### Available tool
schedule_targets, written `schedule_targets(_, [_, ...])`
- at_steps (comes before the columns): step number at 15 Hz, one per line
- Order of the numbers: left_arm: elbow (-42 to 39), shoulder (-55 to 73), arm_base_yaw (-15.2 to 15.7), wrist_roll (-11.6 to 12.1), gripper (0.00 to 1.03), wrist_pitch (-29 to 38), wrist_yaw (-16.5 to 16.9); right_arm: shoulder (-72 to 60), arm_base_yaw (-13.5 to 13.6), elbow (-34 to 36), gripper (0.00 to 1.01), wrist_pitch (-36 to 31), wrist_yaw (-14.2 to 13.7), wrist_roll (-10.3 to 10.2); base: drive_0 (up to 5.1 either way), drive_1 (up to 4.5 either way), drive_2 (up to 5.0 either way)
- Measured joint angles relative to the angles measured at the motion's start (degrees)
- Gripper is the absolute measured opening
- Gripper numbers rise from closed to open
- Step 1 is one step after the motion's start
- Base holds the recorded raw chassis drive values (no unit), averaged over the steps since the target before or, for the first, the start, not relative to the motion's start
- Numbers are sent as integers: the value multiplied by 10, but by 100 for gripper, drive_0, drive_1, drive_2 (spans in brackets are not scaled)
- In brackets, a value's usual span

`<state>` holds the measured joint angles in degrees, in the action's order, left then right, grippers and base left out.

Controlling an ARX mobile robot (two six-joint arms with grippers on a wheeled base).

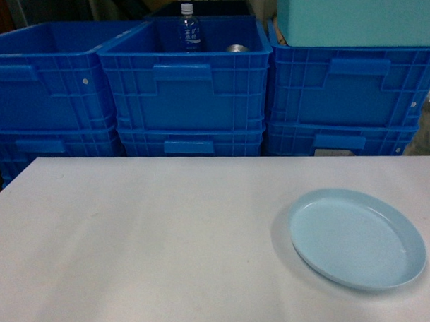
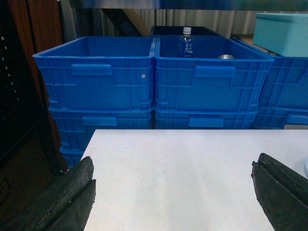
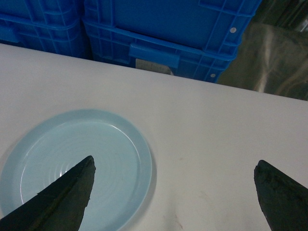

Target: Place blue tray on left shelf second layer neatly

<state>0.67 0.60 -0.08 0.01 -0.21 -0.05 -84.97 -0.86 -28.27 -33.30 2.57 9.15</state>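
Observation:
The blue tray (image 1: 357, 237) is a pale sky-blue round dish lying flat on the white table (image 1: 147, 241), toward its right front. In the right wrist view the blue tray (image 3: 77, 166) lies at the lower left, and my right gripper (image 3: 174, 166) hovers open above the table, its left finger over the dish and its right finger over bare table. My left gripper (image 2: 173, 166) is open over bare table near the left edge, holding nothing. Neither gripper shows in the head view. The left shelf second layer is out of view.
Stacked deep-blue ribbed crates (image 1: 188, 88) stand behind the table's far edge. The middle top crate holds a water bottle (image 1: 188, 28) and a metal can (image 1: 236, 48). A turquoise box (image 1: 358, 15) rests on the right stack. A dark wooden cabinet (image 2: 24, 96) stands left of the table.

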Motion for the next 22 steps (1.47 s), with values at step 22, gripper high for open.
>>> schedule_targets(22, [0,0,0,0,98,0,0,-366,-5,-121,98,-76,12,-53,0,0,0])
